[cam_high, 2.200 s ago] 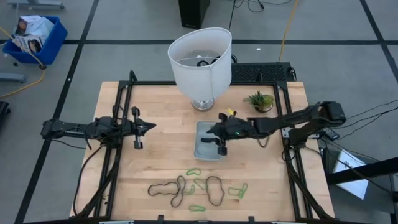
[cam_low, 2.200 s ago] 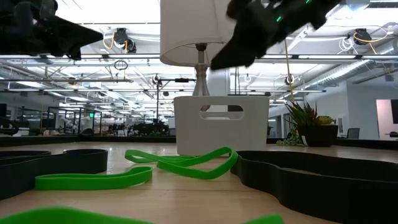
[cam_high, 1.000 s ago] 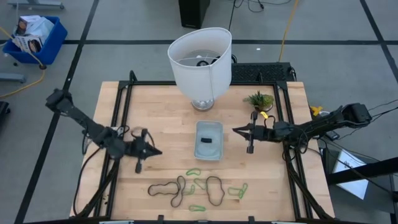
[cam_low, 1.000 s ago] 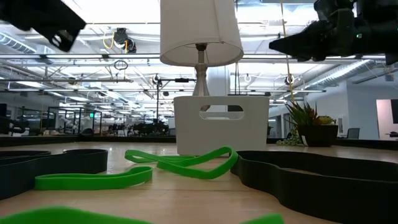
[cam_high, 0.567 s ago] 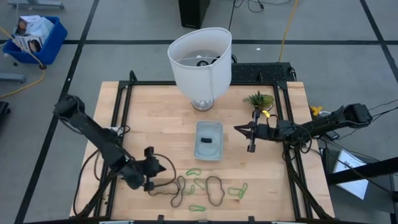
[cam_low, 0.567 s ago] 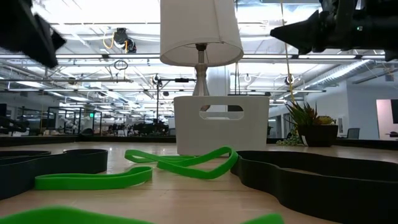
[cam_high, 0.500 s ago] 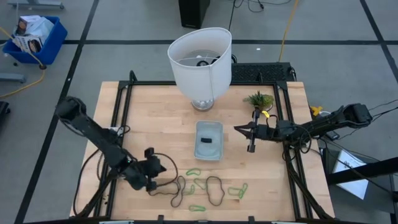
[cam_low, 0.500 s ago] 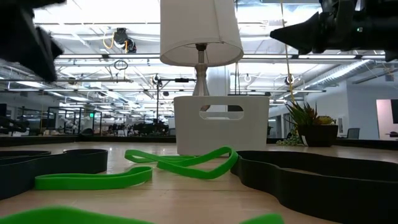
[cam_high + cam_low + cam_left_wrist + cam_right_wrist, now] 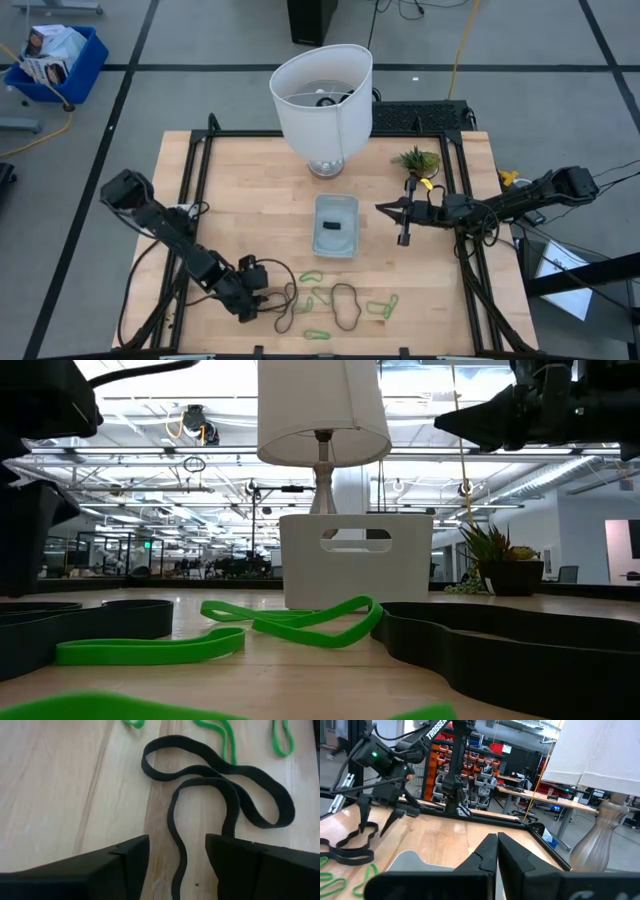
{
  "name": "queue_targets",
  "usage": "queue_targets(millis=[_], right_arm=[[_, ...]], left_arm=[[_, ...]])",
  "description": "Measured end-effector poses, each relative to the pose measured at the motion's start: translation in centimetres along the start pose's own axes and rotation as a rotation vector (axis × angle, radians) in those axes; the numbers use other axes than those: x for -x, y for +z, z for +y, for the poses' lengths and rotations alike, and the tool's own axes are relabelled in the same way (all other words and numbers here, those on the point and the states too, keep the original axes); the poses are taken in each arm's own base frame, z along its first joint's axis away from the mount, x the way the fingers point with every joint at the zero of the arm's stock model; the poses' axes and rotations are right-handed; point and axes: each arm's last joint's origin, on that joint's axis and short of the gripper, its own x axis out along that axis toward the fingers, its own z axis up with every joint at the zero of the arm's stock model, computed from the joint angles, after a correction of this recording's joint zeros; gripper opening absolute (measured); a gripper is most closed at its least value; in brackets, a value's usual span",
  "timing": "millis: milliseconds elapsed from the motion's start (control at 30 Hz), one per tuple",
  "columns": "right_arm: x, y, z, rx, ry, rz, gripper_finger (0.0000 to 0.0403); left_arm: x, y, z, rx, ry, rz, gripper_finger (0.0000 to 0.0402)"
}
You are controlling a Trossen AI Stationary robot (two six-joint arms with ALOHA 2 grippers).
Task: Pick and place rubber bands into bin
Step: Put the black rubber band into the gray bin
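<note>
Thin floppy black rubber bands (image 9: 215,795) now lie straddled by the newly spread left tool (image 9: 177,857), readying a grasp; right tool (image 9: 403,238) clenched.

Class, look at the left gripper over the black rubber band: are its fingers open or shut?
Open. In the left wrist view the left gripper has its two fingers spread apart, with a strand of the black rubber band running between them, ungripped.
</note>
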Motion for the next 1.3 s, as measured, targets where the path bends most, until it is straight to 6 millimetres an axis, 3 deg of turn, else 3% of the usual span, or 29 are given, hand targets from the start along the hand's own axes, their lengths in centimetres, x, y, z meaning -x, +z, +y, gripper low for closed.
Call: queue_targets(millis=[233,500,633,833,933,1100,1300], right_arm=[[0.0,0.0,0.0,-0.041,0.001,0.000,0.0006],[0.0,-0.1,0.0,-0.060,0.003,0.013,0.0006],[0.0,-0.2,0.1,-0.062,0.004,0.019,0.0006],[0.0,-0.2,0.1,-0.088,0.004,0.021,0.0006],[0.0,-0.2,0.1,-0.088,0.004,0.021,0.0006],[0.0,-0.2,0.1,-0.088,0.003,0.021,0.0006],[0.0,-0.3,0.1,-0.086,0.004,0.028,0.0006]], left_arm=[[-1.3,-0.7,0.2,-0.009,0.044,0.030,0.0213],[-2.5,-1.3,0.5,-0.044,0.099,0.040,0.0181],[-2.5,-1.2,0.4,-0.090,0.084,0.034,0.0140],[-2.6,-1.3,0.3,-0.157,0.065,0.045,0.0024],[-2.4,-1.2,0.2,-0.210,0.055,0.042,0.0012],[-0.8,-0.9,0.0,-0.314,0.018,0.033,0.0006],[3.5,0.4,0.0,-0.417,0.089,-0.131,0.0005]])
